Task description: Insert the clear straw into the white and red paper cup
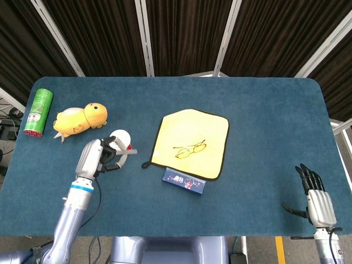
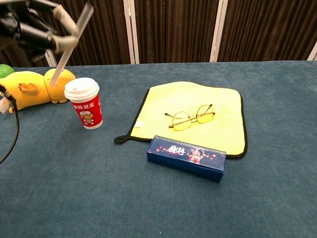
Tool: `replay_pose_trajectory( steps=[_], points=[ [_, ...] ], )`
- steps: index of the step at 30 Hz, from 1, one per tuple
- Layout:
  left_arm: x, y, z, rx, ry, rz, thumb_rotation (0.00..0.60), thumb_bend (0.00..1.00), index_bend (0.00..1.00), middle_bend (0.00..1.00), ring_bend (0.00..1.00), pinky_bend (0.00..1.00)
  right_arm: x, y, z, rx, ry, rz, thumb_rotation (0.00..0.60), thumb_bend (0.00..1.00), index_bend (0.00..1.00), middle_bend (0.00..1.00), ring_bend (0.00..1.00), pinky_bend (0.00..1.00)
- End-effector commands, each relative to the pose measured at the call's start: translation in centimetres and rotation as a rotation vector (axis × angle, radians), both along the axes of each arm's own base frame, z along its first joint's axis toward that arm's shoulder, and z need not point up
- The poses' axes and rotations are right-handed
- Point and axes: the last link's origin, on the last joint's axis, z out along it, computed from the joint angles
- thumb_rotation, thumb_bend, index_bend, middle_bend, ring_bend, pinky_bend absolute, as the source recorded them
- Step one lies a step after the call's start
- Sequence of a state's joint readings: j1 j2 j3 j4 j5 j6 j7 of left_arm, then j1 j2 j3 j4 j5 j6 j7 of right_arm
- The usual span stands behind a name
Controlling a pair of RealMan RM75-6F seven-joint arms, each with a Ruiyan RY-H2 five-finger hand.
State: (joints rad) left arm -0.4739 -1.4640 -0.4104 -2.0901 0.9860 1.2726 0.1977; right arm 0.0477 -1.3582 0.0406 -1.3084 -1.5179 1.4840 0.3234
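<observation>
The left hand point(image 1: 102, 157) is raised above the table point(image 1: 258, 126) and pinches the clear straw point(image 2: 72, 43) between its fingers point(image 2: 63, 27). In the chest view the straw runs on a slant, upper end toward the top right, lower end down to the left — that lower tip hangs above and a little left of the cup's lid, not touching it. From the head view the hand covers part of the cup, so how far the tip sits above the lid cannot be told there.

The white and red paper cup point(image 2: 85, 104) stands upright with its white lid on, just in front of the yellow plush toy point(image 1: 80, 120). A green can point(image 1: 37, 112) lies on its side near the table's left edge (beyond the toy).

Toward the middle, a yellow cloth point(image 1: 192, 143) with a dark border lies flat, and a pair of glasses point(image 2: 190, 117) rests on it. A blue box point(image 2: 186, 157) lies just at the cloth's near edge.

The right hand point(image 1: 318, 201) rests low at the near right corner, well apart from everything else — fingers extended and apart, holding nothing.
</observation>
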Motion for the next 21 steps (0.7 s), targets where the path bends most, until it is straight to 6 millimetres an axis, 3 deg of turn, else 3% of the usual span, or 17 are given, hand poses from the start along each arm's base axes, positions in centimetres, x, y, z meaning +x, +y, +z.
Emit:
replay_pose_trajectory(
  steps=[1,10,21],
  points=[
    [1.1,2.1,1.5,-0.010,-0.209,0.053,0.600,0.40,0.57,1.00,0.93,0.80,-0.1,-0.1,0.0,0.001,-0.006,-0.005,0.600,0.07,0.00,0.00,0.00,0.00],
    [-0.2,4.4,1.2,-0.034,-0.373,0.136,0.600,0.40,0.57,1.00,0.93,0.80,-0.2,-0.2,0.0,0.011,-0.021,-0.018,0.600,0.07,0.00,0.00,0.00,0.00],
    [-2.1,5.3,0.2,-0.032,-0.371,0.162,0.600,0.40,0.57,1.00,0.93,0.80,-0.2,-0.2,-0.1,0.014,-0.022,-0.021,0.600,0.07,0.00,0.00,0.00,0.00]
  ],
)
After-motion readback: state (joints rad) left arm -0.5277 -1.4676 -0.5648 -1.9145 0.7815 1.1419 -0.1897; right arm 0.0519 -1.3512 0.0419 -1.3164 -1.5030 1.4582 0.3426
